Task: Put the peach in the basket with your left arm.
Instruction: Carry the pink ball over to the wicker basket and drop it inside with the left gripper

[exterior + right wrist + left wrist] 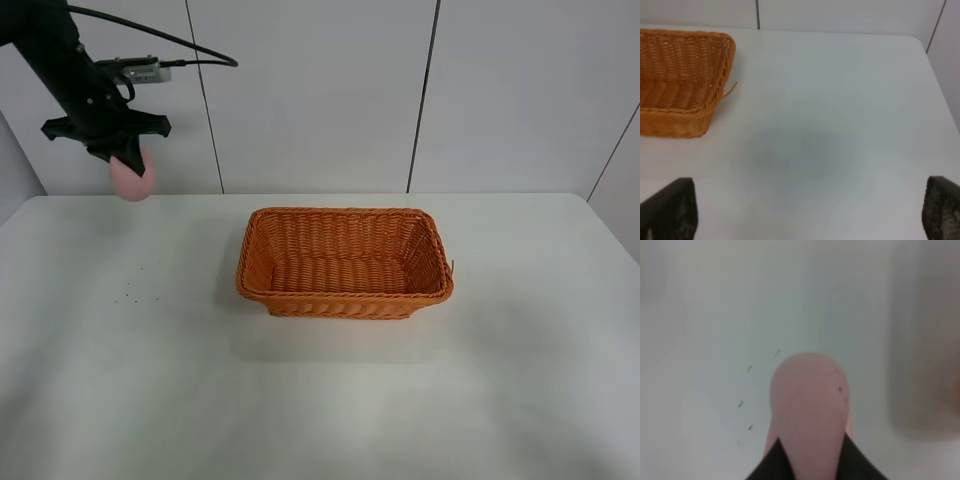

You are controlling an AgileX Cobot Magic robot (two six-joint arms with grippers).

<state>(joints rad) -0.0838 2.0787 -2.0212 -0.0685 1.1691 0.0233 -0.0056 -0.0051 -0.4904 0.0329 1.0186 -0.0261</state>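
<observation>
The pale pink peach (131,180) hangs in my left gripper (127,160), high above the table's far left corner. The left wrist view shows the peach (809,410) close up between two black fingertips (772,465). The orange wicker basket (345,297) stands in the middle of the table, well to the right of the peach and lower. It also shows in the right wrist view (720,75). My right gripper (810,220) is open over bare table right of the basket, with only its two black fingertips (670,210) in view.
The white table (520,380) has a few tiny dark specks (135,285) on its left side. White wall panels (320,90) stand behind the far edge. A black cable (180,45) trails from the left arm.
</observation>
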